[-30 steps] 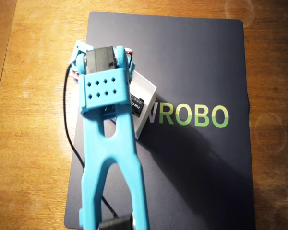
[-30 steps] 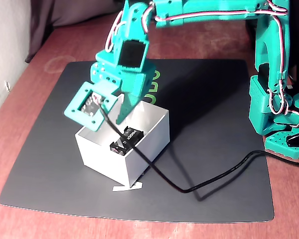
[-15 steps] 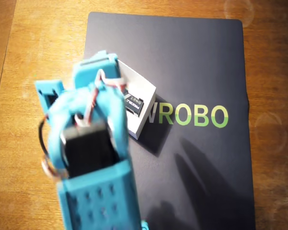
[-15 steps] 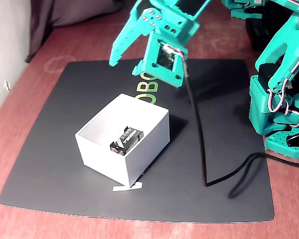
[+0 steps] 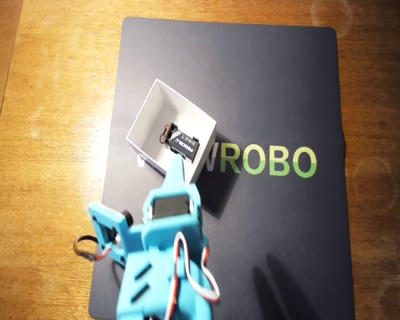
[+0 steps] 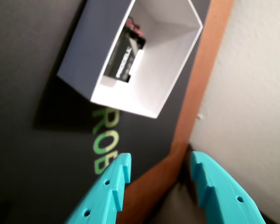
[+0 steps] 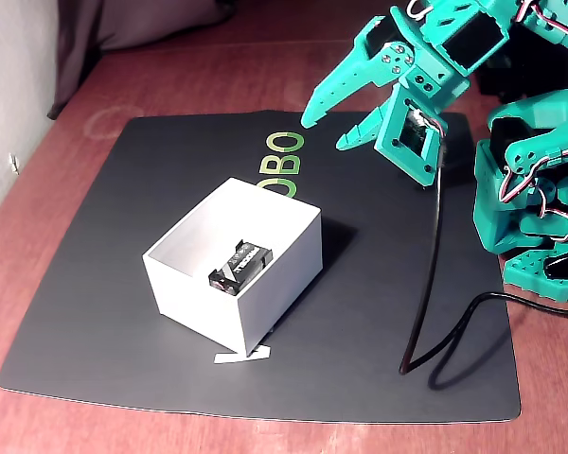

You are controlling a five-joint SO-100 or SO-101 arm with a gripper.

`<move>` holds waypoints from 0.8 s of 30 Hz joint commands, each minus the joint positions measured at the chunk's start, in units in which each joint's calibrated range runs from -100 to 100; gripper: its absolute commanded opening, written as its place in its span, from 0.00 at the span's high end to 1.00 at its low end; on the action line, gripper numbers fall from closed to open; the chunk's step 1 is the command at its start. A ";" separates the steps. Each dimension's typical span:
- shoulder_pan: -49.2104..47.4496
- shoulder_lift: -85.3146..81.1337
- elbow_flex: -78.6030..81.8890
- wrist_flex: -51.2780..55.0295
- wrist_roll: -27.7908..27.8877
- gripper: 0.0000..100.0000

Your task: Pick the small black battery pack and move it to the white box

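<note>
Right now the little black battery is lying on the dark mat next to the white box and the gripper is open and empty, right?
Not quite. The battery lies inside the white box, not on the dark mat beside it; the fixed view shows this. The gripper is indeed open and empty.

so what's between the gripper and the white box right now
Only bare dark mat with green lettering, in the fixed view. The open gripper hangs apart from the white box.
</note>
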 commanded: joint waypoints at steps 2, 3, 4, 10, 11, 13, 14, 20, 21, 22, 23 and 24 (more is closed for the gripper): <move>0.33 -6.80 5.46 0.30 0.11 0.85; 0.33 -7.85 7.18 0.30 0.00 0.85; 0.33 -8.64 8.72 0.30 -0.05 0.85; 0.33 -14.86 16.61 0.21 -0.16 0.85; 0.33 -16.09 17.52 0.21 -0.16 0.85; 0.33 -18.81 19.70 0.21 -0.16 0.85; 0.33 -20.12 20.60 0.21 -0.21 0.85; -0.02 -28.37 23.87 2.05 -2.66 0.93; -0.02 -28.72 23.87 2.93 -2.66 0.93; 0.22 -28.54 23.96 4.86 -2.71 0.93; 0.22 -28.54 24.05 5.91 -2.71 0.93; 0.33 -28.54 24.05 6.87 -2.71 0.93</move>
